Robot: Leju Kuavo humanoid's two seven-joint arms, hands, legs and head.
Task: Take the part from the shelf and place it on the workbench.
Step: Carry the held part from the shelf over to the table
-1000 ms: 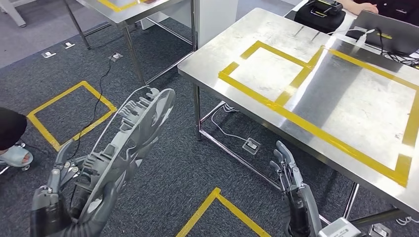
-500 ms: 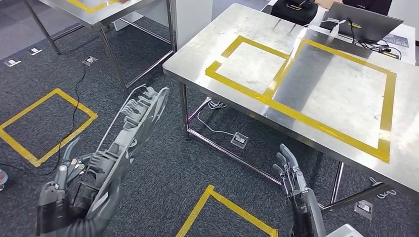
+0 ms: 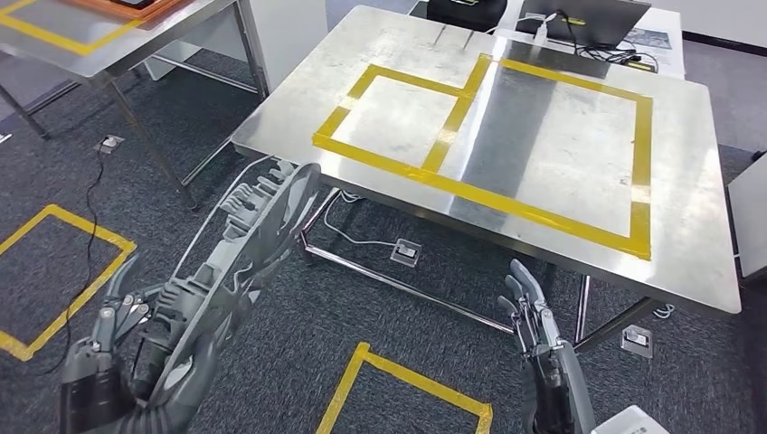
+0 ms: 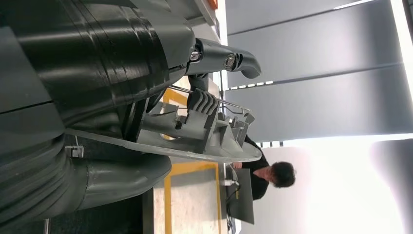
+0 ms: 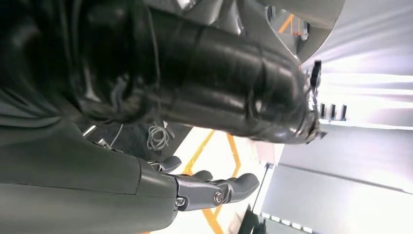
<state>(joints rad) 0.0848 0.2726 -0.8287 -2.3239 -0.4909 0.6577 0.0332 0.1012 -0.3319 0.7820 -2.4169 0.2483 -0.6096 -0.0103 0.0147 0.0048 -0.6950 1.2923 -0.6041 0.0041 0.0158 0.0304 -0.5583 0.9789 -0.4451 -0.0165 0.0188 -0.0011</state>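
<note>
The part [image 3: 240,262], a long grey ribbed piece, is already off the shelf: the left robot hand [image 3: 113,330] grips its near end, low on the left over the carpet. The right robot hand [image 3: 532,312] holds nothing, its fingers apart and straight. The desk [image 3: 380,36] with yellow tape frames stands just ahead. Placing the part there is left.

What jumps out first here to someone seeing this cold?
The long grey ribbed part gripped in the left hand, raised low on the robot's left. Next, the steel workbench ahead, marked with yellow tape rectangles. The right hand hangs empty, fingers apart, near the bench's front edge.
</note>
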